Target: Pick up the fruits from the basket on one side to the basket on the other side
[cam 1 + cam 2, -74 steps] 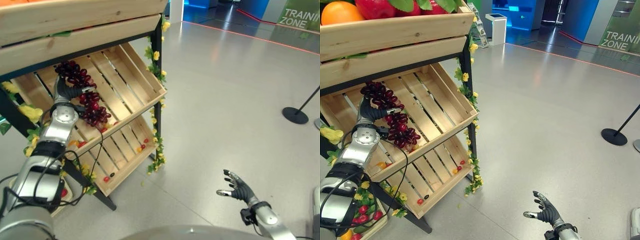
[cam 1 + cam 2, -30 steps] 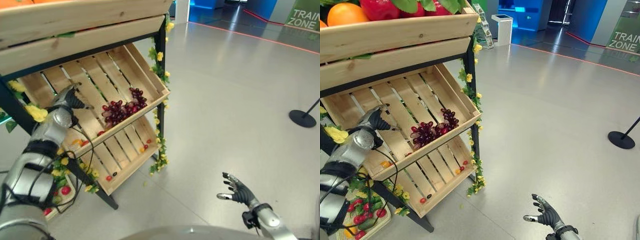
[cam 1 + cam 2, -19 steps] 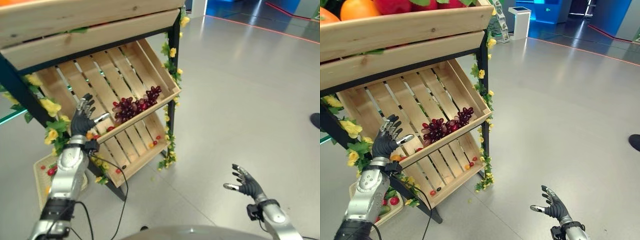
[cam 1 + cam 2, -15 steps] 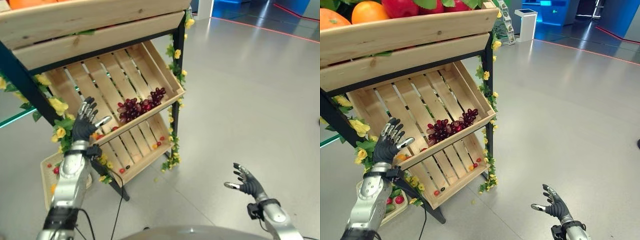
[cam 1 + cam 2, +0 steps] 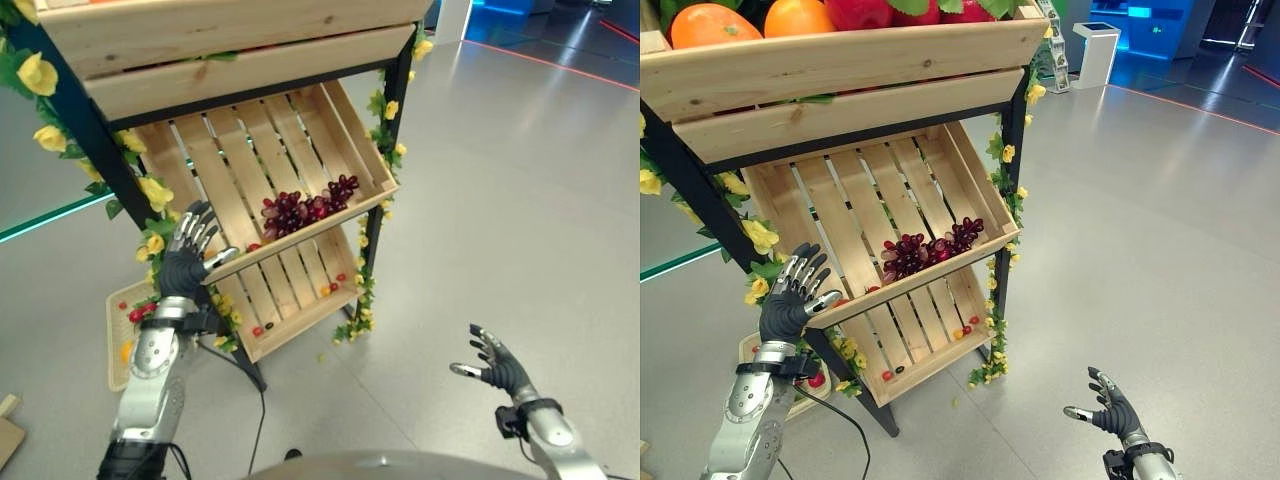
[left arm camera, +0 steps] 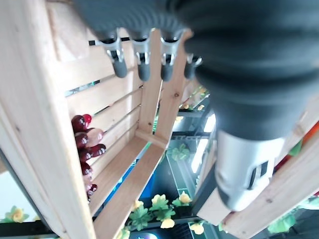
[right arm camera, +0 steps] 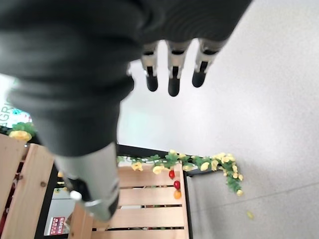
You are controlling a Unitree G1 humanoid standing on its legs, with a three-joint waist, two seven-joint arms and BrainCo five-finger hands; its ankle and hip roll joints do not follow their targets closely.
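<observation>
My left hand (image 5: 790, 300) fingers spread, empty, beside middle crate (image 5: 975, 185); grapes (image 5: 925, 250) lie inside, against front lip. Right hand (image 5: 1108, 410) open, idle.

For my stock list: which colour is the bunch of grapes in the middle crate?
The bunch of grapes is dark red, near purple; the right eye view shows it best.

Grapes (image 5: 928, 250) lie in the middle crate (image 5: 970, 170), toward its front-right corner. Left hand (image 5: 790, 300) sits at eight o'clock of them; right hand (image 5: 1105, 408) at four o'clock, well apart.
</observation>
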